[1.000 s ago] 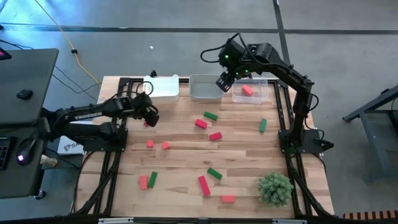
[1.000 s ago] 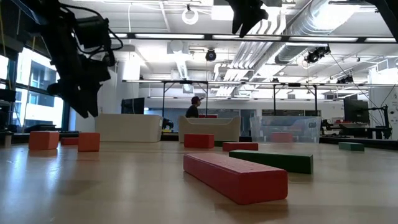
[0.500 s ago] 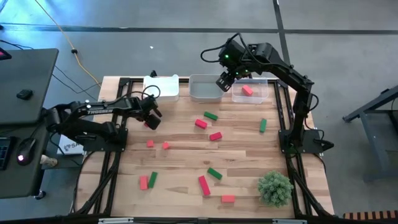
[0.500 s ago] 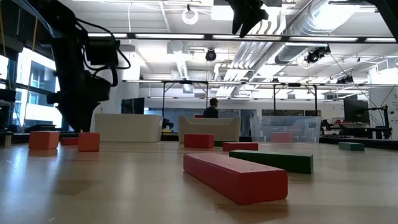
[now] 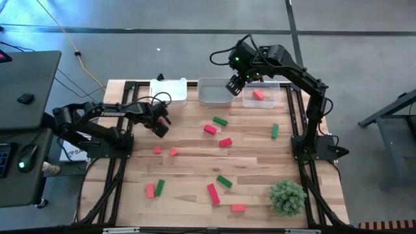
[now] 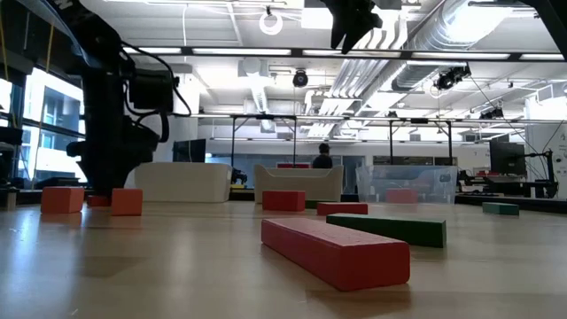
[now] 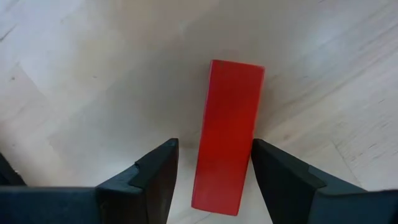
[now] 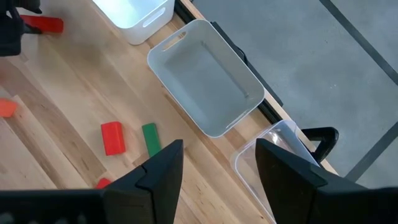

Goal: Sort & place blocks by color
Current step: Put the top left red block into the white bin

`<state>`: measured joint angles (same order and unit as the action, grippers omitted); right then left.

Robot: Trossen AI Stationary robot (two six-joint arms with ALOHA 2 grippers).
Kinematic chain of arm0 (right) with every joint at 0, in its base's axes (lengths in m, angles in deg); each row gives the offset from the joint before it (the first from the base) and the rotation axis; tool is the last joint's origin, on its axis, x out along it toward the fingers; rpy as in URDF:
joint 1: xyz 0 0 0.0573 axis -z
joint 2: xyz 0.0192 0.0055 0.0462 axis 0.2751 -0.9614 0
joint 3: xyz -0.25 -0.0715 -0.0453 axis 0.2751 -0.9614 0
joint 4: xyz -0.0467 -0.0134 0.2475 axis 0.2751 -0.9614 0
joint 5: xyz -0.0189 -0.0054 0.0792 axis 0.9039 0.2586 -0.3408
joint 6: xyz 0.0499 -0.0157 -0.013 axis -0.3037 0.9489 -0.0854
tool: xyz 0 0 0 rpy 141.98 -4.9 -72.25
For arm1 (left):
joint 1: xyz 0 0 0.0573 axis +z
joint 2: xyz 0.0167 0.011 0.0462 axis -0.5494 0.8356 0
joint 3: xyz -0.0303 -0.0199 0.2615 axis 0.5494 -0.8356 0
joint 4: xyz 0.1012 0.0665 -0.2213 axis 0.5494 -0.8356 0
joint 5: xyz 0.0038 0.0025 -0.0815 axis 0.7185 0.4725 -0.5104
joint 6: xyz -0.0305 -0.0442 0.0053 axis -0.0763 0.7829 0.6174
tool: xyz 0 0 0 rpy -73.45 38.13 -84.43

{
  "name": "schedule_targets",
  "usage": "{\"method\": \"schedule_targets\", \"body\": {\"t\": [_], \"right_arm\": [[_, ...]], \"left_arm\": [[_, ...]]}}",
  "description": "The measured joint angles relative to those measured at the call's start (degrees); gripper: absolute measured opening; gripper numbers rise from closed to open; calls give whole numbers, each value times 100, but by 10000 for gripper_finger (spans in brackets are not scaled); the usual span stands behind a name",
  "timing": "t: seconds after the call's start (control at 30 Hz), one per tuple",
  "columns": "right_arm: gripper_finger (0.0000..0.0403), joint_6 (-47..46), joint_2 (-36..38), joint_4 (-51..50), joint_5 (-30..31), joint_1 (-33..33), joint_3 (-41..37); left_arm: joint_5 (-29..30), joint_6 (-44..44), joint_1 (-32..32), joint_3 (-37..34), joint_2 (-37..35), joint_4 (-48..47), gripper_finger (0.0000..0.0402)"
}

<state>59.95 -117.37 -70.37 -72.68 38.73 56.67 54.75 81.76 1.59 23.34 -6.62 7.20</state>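
Pick-up step: the left claw (image 7: 211, 171) stands released, fingers either side of a red block (image 7: 227, 134) on the bench (image 7: 93, 81); next, clench and lift. The right claw (image 8: 214, 171) hangs released above the bins.

Grey concrete floor (image 5: 338, 39), exposed ceiling ducts (image 6: 443, 35) with strip lights, bright window (image 6: 44, 124) at side, black side table (image 5: 26, 78).

I see pale wood table (image 5: 260, 169), matt grain; red block (image 7: 227, 146) smooth, matt; bins (image 8: 205, 78) glossy plastic.
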Motion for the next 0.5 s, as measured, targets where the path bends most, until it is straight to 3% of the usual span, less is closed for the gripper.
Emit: {"method": "schedule_targets", "body": {"t": [0.23,0.5], "right_arm": [[190,-13,0,-1,146,0,0],[190,-105,0,1,146,0,0]], "left_arm": [[-15,-99,-4,11,178,45,184],[-142,-297,-4,13,187,77,94]]}}
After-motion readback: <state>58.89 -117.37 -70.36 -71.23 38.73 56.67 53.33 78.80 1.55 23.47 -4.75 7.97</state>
